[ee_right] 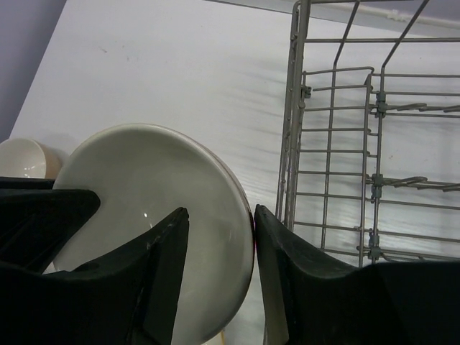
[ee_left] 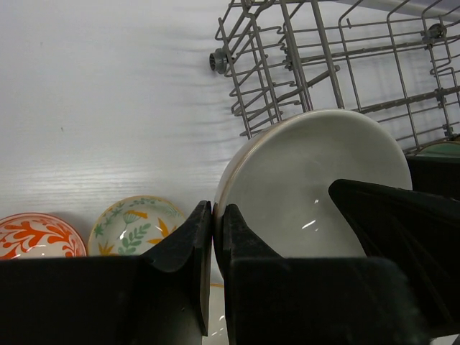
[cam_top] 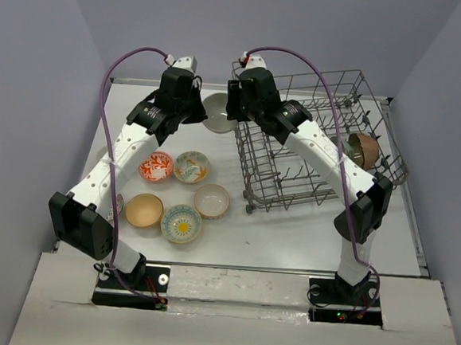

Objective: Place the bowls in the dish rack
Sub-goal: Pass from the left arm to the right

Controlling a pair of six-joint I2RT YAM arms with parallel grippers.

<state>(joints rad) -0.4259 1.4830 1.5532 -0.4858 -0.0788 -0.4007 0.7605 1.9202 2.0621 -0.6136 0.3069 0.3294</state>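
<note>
At least six glossy round bowls sit loose on the matte white table point(cam_top: 289, 241) at lower left of the top view: a red-orange patterned bowl point(cam_top: 156, 167), a cream floral bowl point(cam_top: 192, 167), a plain tan bowl point(cam_top: 144, 210), a blue-rimmed bowl point(cam_top: 182, 223) with a yellow centre, a white bowl point(cam_top: 212, 201) with a thin brownish rim, and at least one more partly hidden behind the left arm. At upper centre, the left hand point(ee_left: 214, 215) has its black fingers pinched on the rim of a smooth pale bowl point(cam_top: 215, 111), which is tilted on edge above the table. The right hand point(ee_right: 221, 215) meets the same bowl from the other side. Its fingers are apart and straddle the rim, one over the inner face, one outside. Just right of it stands the dish rack point(cam_top: 277, 184), grey wire with upright tines and tall sides. A brown bowl point(cam_top: 362, 148) stands on edge by its right wall.
</note>
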